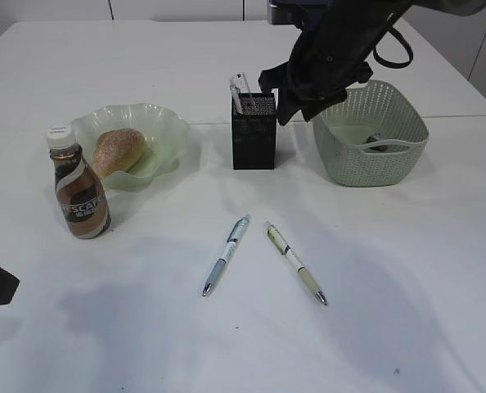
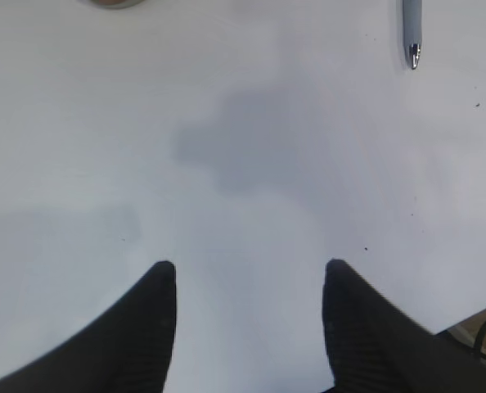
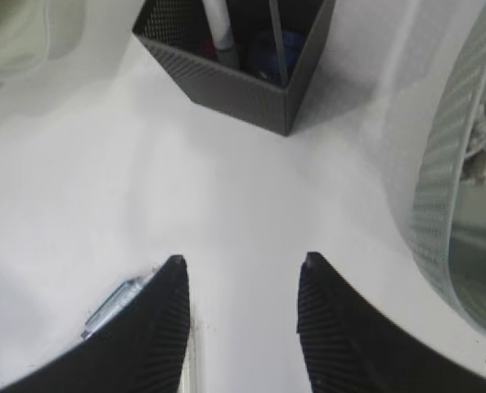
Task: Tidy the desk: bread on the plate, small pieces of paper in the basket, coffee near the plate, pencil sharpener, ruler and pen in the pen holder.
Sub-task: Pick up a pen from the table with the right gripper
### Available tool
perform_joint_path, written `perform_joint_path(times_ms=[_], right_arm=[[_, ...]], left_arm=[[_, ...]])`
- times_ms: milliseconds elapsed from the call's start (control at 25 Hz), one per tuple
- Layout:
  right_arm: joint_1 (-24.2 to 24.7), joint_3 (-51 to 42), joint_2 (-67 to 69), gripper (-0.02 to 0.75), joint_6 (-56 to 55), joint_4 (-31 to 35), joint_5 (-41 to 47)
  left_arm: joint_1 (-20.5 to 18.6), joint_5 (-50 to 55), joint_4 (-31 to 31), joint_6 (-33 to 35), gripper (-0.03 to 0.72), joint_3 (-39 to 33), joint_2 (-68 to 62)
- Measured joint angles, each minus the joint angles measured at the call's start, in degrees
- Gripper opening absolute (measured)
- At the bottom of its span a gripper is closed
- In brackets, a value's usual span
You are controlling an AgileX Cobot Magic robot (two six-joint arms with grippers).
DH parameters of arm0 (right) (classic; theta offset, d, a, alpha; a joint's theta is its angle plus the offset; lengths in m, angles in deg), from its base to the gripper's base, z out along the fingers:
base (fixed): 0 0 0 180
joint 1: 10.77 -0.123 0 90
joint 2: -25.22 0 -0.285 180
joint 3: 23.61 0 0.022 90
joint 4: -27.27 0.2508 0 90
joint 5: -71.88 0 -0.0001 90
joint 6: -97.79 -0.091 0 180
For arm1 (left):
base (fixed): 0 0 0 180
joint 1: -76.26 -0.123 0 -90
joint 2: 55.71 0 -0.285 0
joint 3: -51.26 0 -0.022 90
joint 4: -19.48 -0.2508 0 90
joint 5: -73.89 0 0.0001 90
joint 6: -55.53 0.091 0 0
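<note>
My right gripper (image 3: 241, 270) hangs above the desk (image 1: 227, 344) with jaws spread about halfway, nothing between them, bare white surface under the gap. A pale blue pen (image 3: 116, 301) lies just beside and partly under my left-hand finger in the wrist view; I cannot tell whether they touch. In the exterior view my right arm sits high in front of the pen holder (image 1: 254, 135) and the basket (image 1: 372, 135).

My left gripper (image 2: 249, 274) also stands half open and empty over plain desk. A pen tip (image 2: 411, 33) and the base of the coffee bottle show at the top edge, well apart from the fingers.

Basket: right rear, small crumpled paper scraps (image 3: 478, 147) inside. Plate (image 1: 165, 131): left rear, bread (image 1: 117, 151) resting in it. Coffee (image 1: 78, 187): upright, just in front of the plate's left side. Pen holder: between plate and basket, the clear ruler (image 1: 241, 90) and a white pen stand in it, something blue at the bottom.

Two pens lie loose in the middle front, the blue one (image 1: 227, 254) and a yellowish one (image 1: 296, 264), near each other but apart. Wide open desk lies around and in front of them.
</note>
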Motion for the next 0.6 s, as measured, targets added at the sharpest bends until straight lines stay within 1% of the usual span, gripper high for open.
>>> perform_joint_path(times_ms=[40, 120, 160, 200, 320, 600], right_arm=[[0.0, 0.0, 0.0, 0.354, 0.0, 0.0, 0.0], [0.0, 0.0, 0.0, 0.354, -0.4, -0.2, 3.7], [0.0, 0.0, 0.0, 0.354, -0.4, -0.2, 3.9], [0.0, 0.0, 0.0, 0.354, -0.4, -0.3, 6.6], [0.0, 0.0, -0.1, 0.354, -0.6, -0.3, 9.8], [0.0, 0.0, -0.6, 0.342, -0.6, -0.4, 10.8]], left_arm=[[0.0, 0.0, 0.0, 0.0, 0.401, 0.0, 0.0], [0.0, 0.0, 0.0, 0.0, 0.401, 0.0, 0.0], [0.0, 0.0, 0.0, 0.0, 0.401, 0.0, 0.0], [0.0, 0.0, 0.0, 0.0, 0.401, 0.0, 0.0], [0.0, 0.0, 0.0, 0.0, 0.401, 0.0, 0.0], [0.0, 0.0, 0.0, 0.0, 0.401, 0.0, 0.0]])
